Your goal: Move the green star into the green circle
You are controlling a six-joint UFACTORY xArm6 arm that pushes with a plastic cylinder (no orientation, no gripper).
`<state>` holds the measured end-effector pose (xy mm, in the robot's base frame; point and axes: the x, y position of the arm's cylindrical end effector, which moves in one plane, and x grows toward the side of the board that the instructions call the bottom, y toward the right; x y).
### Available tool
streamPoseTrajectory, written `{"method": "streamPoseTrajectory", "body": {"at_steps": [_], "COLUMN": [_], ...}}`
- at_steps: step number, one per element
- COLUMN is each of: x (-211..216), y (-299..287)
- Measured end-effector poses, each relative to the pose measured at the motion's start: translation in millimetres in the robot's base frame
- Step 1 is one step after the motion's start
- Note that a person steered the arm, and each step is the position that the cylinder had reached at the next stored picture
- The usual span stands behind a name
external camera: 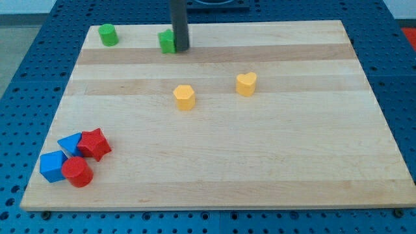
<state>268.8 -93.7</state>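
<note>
A pale wooden board [214, 162] fills most of the view, lying on a blue pegboard table [26, 39]. My dark rod comes down from the view's top, and my tip [180, 49] rests on the board near its top edge. There is no pincer on this arm, only the rod, so nothing is open or closed. The green star [168, 41] sits just to the view's left of my tip, touching it or very nearly so. The green circle [108, 35] stands further left along the same top edge, well apart from the star. Near the middle are a yellow hexagon [184, 97] and a yellow heart [246, 84]. At the bottom left corner four blocks cluster together: a red star [95, 143], a blue triangle [69, 143], a blue cube [52, 166] and a red cylinder [78, 171]
</note>
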Motion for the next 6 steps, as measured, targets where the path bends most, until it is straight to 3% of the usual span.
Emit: {"method": "streamPoseTrajectory", "body": {"at_steps": [2, 4, 5, 6], "x": [-0.3, 6.4, 5.8, -21.2], "y": [-62.7, -86.6, -47.3, -22.7]}}
